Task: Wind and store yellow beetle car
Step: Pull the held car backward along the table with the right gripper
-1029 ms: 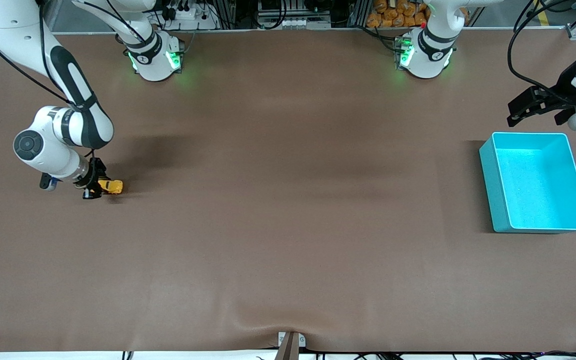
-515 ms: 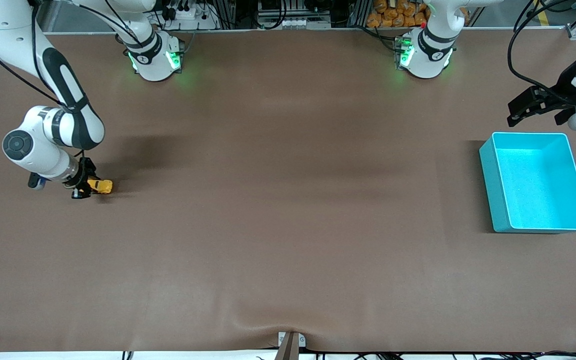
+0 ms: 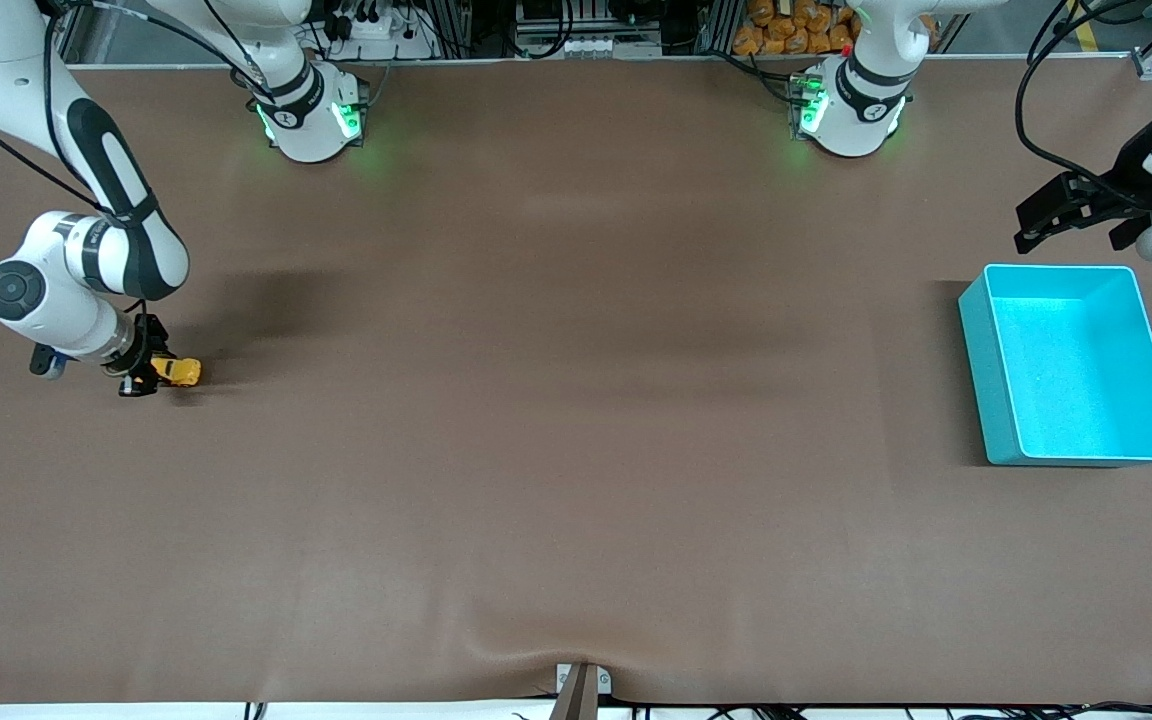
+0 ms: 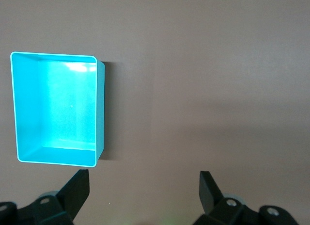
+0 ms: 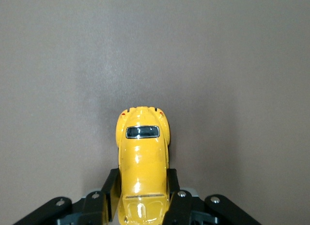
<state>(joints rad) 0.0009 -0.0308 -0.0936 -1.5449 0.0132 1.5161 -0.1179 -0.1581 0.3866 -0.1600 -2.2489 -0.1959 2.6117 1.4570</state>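
The right gripper (image 3: 141, 378) pinches the yellow beetle car (image 3: 177, 371) on the table (image 3: 576, 420), well apart from the teal bin (image 3: 976, 350). Near the bin, the left gripper (image 3: 1036, 225) waits, fingers spread wide and empty.

One high overview, two wrist close-ups.
The front camera looks down across the whole table (image 3: 576, 450) toward both arm bases. The left wrist camera looks down from well above the teal bin (image 4: 55, 108); the right wrist camera sits close over the yellow car (image 5: 143, 162). Both appear in the overview.

yellow beetle car (image 5: 143, 171) front cut off, frame edge
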